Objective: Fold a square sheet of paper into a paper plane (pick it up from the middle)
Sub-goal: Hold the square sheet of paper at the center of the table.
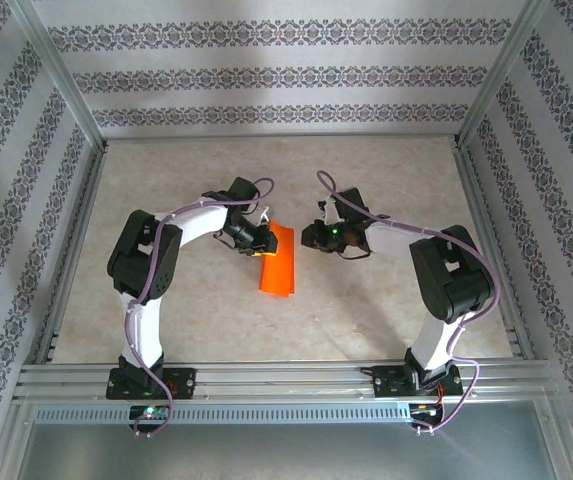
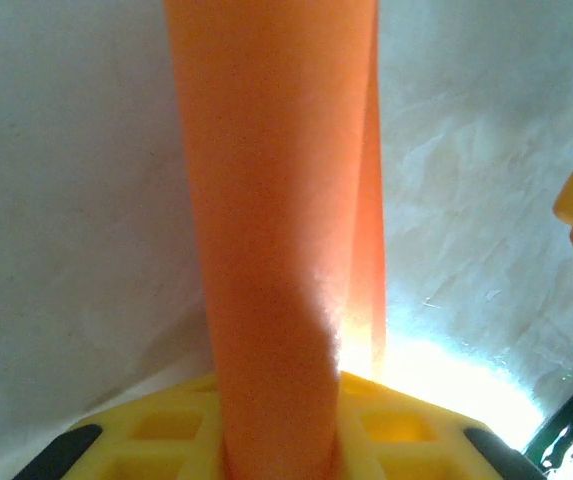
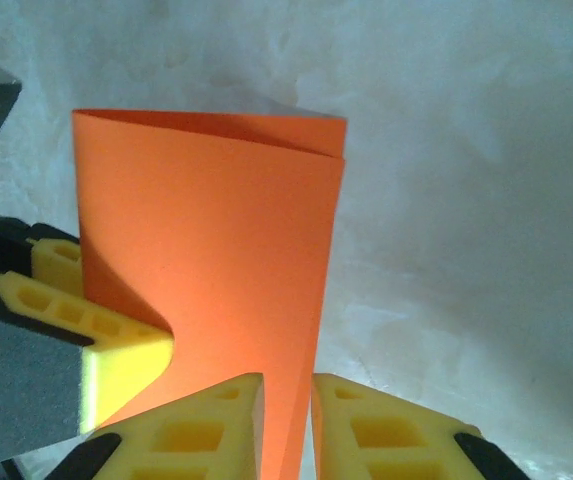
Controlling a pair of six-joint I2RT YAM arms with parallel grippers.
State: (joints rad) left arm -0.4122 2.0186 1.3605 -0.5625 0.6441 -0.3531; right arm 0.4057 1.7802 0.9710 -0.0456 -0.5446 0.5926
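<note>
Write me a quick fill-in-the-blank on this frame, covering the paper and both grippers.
The sheet of paper is coloured ____. It is ____ in half, two layers showing at one edge. The right gripper is closing and the left gripper is ____ on it. Their fingers are coloured ____.
Missing: orange; folded; shut; yellow.

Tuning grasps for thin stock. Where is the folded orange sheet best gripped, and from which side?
By an edge, jaws across both layers: the sheet is thin and folded double. Probably from the crease side, where the left gripper pinches it; the right gripper is closing at the open edges.
</note>
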